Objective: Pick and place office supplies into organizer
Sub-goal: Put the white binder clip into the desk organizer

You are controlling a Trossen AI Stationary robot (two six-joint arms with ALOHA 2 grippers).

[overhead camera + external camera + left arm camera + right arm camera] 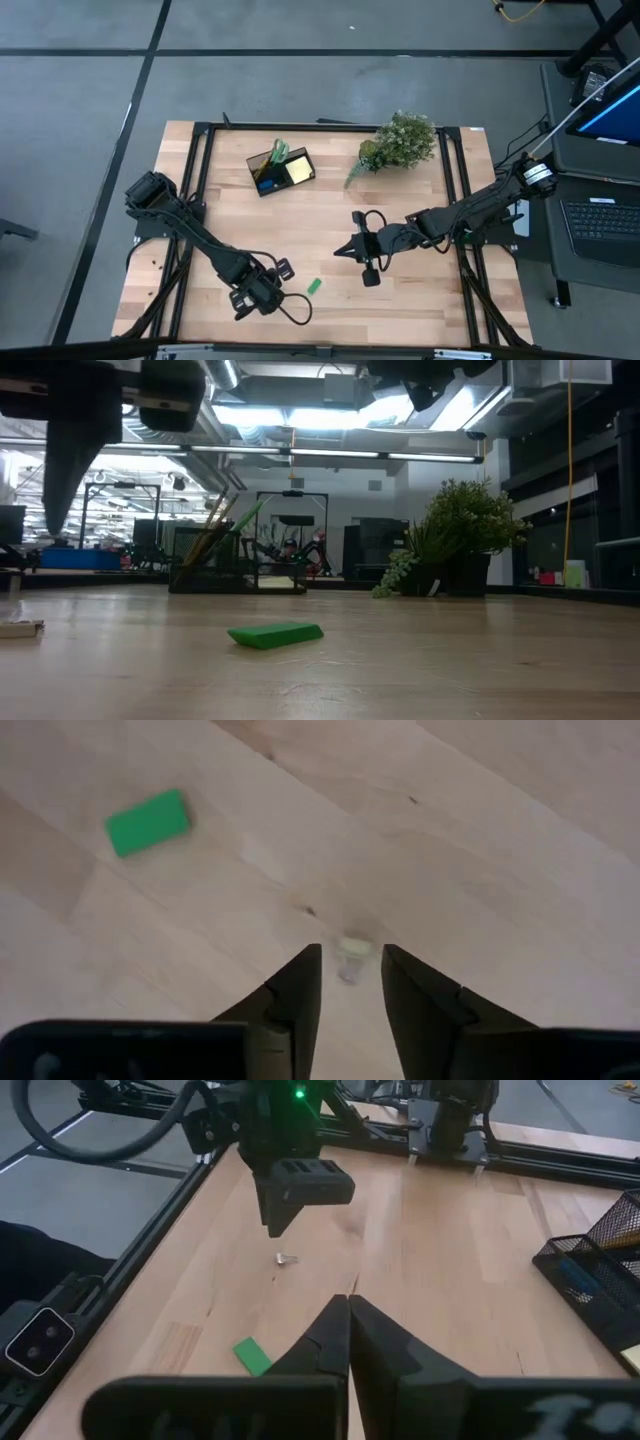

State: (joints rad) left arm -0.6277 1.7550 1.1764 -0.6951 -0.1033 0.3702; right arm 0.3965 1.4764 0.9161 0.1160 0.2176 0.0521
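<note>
The left end effector (283, 268) hangs over the front part of the wooden bench (420, 300), a little left of the middle. Its two fingers (295, 995) stand apart with a clear gap between them, so it is released and holds nothing. On the bench under this gap, just past the fingertips, lies a small pale item (351, 952); in the left wrist view it is too blurred to say what it is, perhaps a small clip or pin. The small green block (313, 286) lies flat on the bench near this end effector, on its right side and apart from it.

The right end effector (341, 250) is near the middle of the bench, pointing toward the left arm. Its fingers are pressed together, clenched on nothing.

The organizer (280, 170) stands at the back of the bench, left of the leafy plant (400, 142). The green-handled scissors (279, 152) stand in it, and the pale yellow sticky-note pad (298, 170) lies in one compartment.
</note>
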